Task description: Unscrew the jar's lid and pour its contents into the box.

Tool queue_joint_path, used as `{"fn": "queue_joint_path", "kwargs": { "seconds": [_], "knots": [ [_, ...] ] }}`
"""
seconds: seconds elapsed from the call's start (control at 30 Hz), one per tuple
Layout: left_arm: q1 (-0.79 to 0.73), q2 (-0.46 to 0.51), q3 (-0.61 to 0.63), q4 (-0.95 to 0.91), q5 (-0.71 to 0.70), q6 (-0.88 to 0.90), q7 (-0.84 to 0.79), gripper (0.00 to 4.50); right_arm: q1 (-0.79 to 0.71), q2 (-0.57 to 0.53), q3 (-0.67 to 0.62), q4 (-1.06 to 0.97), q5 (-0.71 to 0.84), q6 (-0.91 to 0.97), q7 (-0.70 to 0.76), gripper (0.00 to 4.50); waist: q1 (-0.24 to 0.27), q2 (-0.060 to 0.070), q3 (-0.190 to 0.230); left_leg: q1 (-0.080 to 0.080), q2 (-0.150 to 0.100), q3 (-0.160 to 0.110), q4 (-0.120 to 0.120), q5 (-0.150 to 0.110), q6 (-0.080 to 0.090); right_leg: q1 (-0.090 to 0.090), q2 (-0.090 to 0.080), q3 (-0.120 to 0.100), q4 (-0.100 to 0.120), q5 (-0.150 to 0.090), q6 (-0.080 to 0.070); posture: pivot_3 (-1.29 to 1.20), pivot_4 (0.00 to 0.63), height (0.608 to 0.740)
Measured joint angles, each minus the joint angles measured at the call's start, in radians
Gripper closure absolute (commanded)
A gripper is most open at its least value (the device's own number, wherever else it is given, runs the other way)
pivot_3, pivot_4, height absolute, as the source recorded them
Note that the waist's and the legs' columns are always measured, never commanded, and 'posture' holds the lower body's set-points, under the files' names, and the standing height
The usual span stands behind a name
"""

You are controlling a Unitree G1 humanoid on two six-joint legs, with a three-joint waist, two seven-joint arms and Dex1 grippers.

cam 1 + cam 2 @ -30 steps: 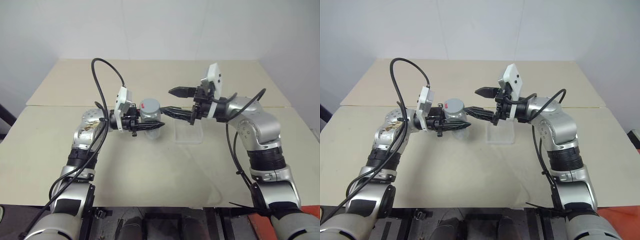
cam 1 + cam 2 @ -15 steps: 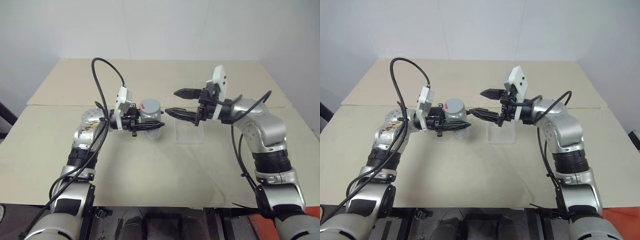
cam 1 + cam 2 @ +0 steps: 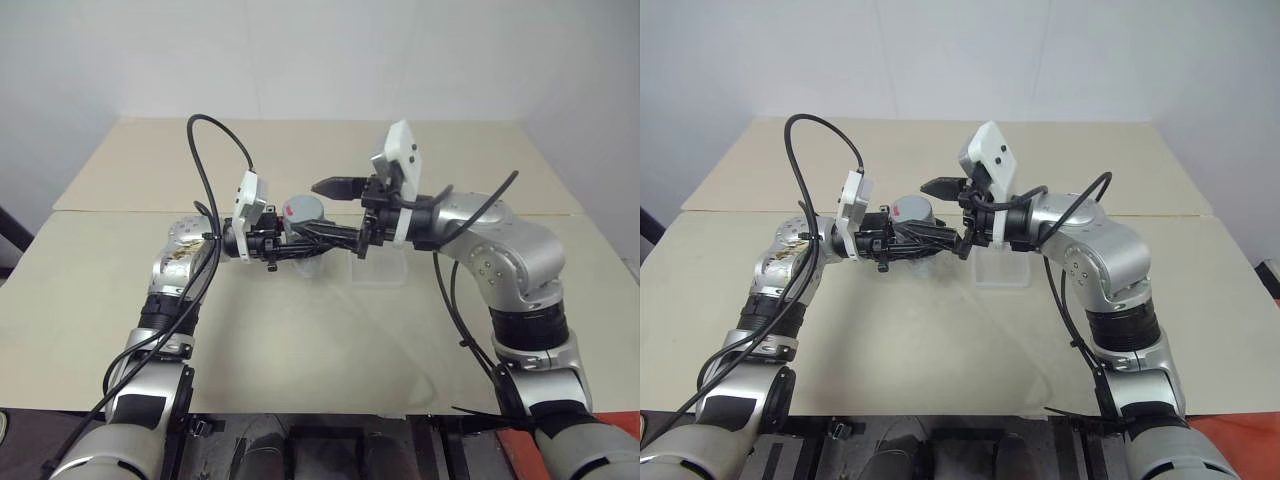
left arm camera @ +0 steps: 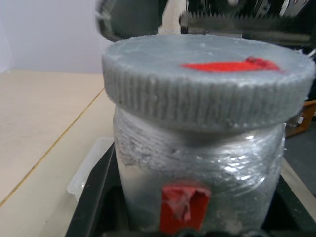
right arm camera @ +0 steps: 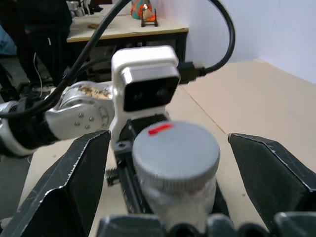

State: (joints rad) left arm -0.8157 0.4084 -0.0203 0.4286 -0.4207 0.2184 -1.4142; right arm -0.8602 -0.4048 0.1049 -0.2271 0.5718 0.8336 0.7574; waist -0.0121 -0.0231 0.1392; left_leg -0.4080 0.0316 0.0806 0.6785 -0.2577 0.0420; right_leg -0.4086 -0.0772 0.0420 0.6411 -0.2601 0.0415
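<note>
The silvery-grey jar [image 3: 303,222] with a red label mark [image 4: 185,207] is held upright above the table, and my left gripper [image 3: 298,249] is shut on its body. Its ribbed grey lid [image 4: 207,84] sits on top, carrying a red strip. My right gripper [image 3: 327,211] comes in level from the right and is open, one black finger [image 5: 74,182] on each side of the lid [image 5: 175,148], apart from it. The clear plastic box [image 3: 380,268] lies on the table just right of the jar, below my right wrist. The contents are hidden inside the jar.
The beige table [image 3: 300,340] has a seam [image 3: 120,211] running across it behind the arms. Black cables [image 3: 205,150] loop above my left arm. In the right wrist view a person [image 5: 44,29] stands by another table [image 5: 123,29] in the background.
My right gripper has moved left, and its open fingers now straddle the jar's lid instead of standing off to its right. The left gripper and jar have stayed put.
</note>
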Motion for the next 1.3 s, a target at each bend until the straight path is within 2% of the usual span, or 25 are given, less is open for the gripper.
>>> {"fn": "queue_joint_path", "kwargs": {
  "seconds": [0.6, 0.7, 0.8, 0.83, 1.1, 1.3],
  "knots": [
    [0.0, 0.006, 0.0, -0.003, 0.0, 0.0, 0.004, 2.57, -0.028, 0.046, 0.036, 0.078, -0.039, 0.006, -0.032, 0.03, -0.003, 0.0, 0.0, 0.0, 0.0, 0.0, 0.0, 0.0, 0.0, 0.0, 0.0, 0.0, 0.0, 0.0, 0.0, 0.0, 0.15, 0.74],
    [0.0, 0.012, 0.0, -0.003, 0.0, 0.001, 0.007, 2.57, -0.029, 0.054, 0.037, 0.085, -0.04, 0.006, -0.028, 0.62, -0.003, 0.0, 0.0, 0.0, 0.0, 0.0, 0.0, 0.0, 0.0, 0.0, 0.0, 0.0, 0.0, 0.0, 0.0, 0.0, 0.15, 0.74],
    [0.0, 0.016, 0.002, -0.003, 0.0, 0.003, 0.013, 2.57, -0.03, 0.063, 0.038, 0.087, -0.038, 0.005, -0.019, 1.57, -0.003, 0.0, 0.0, 0.0, 0.0, 0.0, 0.0, 0.0, 0.0, 0.0, 0.0, 0.0, 0.0, 0.0, 0.0, 0.0, 0.15, 0.74],
    [0.0, 0.017, 0.002, -0.005, 0.0, 0.003, 0.014, 2.57, -0.031, 0.064, 0.038, 0.088, -0.038, 0.005, -0.017, 1.71, -0.003, 0.0, 0.0, 0.0, 0.0, 0.0, 0.0, 0.0, 0.0, 0.0, 0.0, 0.0, 0.0, 0.0, 0.0, 0.0, 0.15, 0.74],
    [0.0, 0.023, 0.004, -0.02, -0.003, 0.004, 0.019, 2.57, -0.042, 0.064, 0.036, 0.092, -0.038, -0.002, -0.011, 1.71, -0.003, 0.0, 0.0, 0.0, 0.0, 0.0, 0.0, 0.0, 0.0, 0.0, 0.0, 0.0, 0.0, 0.0, 0.0, 0.0, 0.15, 0.74],
    [-0.001, 0.022, 0.004, -0.023, -0.013, 0.004, 0.019, 2.57, -0.075, 0.043, 0.038, 0.14, -0.037, -0.023, 0.051, 1.71, -0.003, 0.0, 0.0, 0.0, 0.0, 0.0, 0.0, 0.0, 0.0, 0.0, 0.0, 0.0, 0.0, 0.0, 0.0, 0.0, 0.15, 0.74]
  ]
}}
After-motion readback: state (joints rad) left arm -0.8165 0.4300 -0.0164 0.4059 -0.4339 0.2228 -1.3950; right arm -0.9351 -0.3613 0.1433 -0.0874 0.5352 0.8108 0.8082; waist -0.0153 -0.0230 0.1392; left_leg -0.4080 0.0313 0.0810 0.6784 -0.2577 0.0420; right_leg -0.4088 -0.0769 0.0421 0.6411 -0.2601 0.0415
